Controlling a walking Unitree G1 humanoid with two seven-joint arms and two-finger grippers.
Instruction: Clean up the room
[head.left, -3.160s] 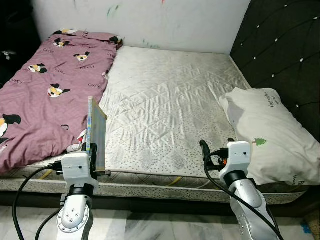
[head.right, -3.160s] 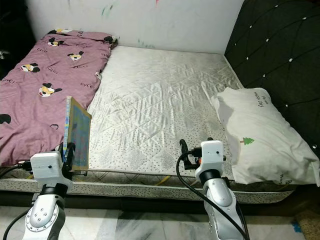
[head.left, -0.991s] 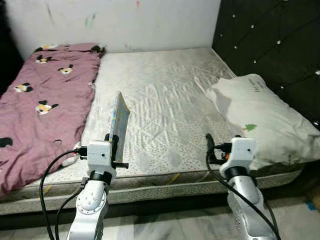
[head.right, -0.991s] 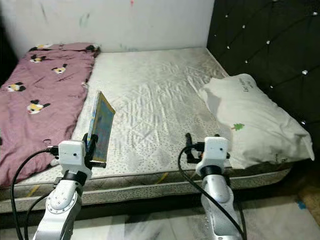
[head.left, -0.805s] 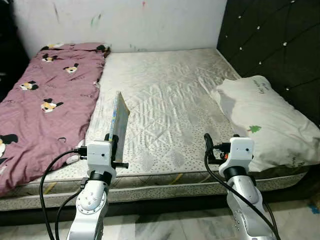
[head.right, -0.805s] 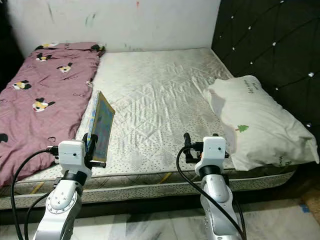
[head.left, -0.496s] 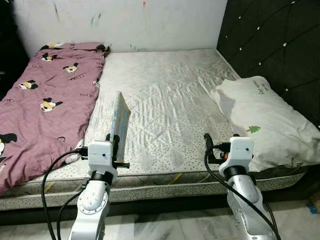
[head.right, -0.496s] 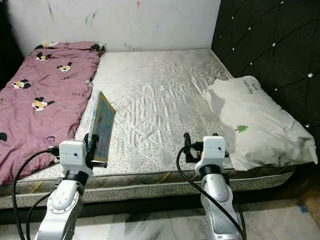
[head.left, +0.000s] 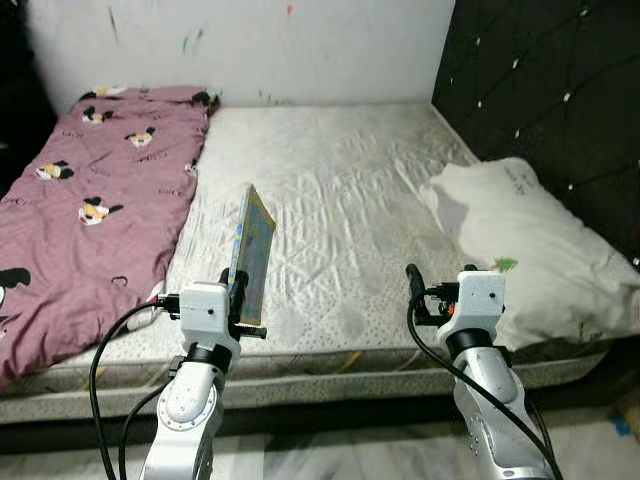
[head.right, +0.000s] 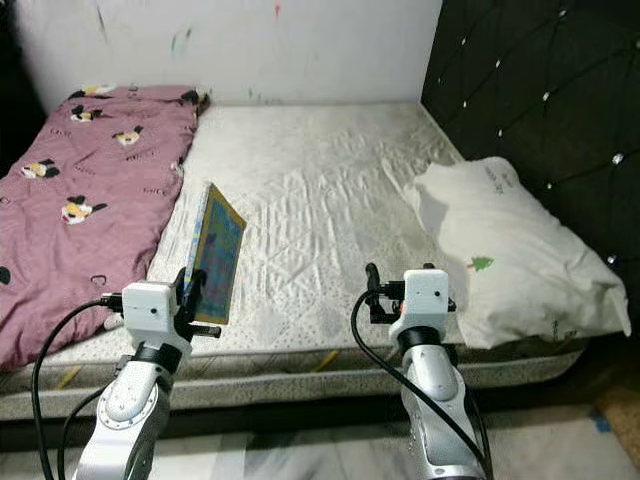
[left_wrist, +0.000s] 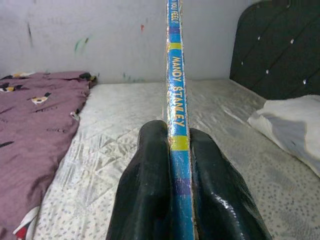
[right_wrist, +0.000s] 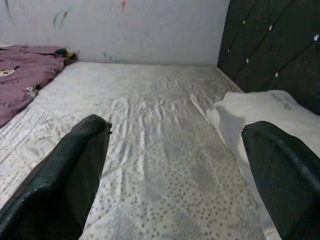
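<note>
The mattress (head.left: 340, 210) is showing a quilted cloth cover, pale and matt, stitched in diamonds and creased. The blanket (head.left: 90, 200) is lying as soft purple cloth, matt, printed with cartoon figures. The pillow (head.right: 510, 260) is wearing a smooth white cloth case. The headboard (head.left: 550, 90) is looking like dark tufted upholstery studded with shiny buttons. The book (left_wrist: 176, 100) is showing a worn paper spine, slightly glossy, scuffed at its edges. The left gripper's fingers (left_wrist: 150, 190) are gleaming as smooth, glossy black rubber or plastic; the right gripper's fingers (right_wrist: 75, 170) are appearing matt and finely textured. The wall (head.right: 250, 40) is bearing matt paint with smudges.
</note>
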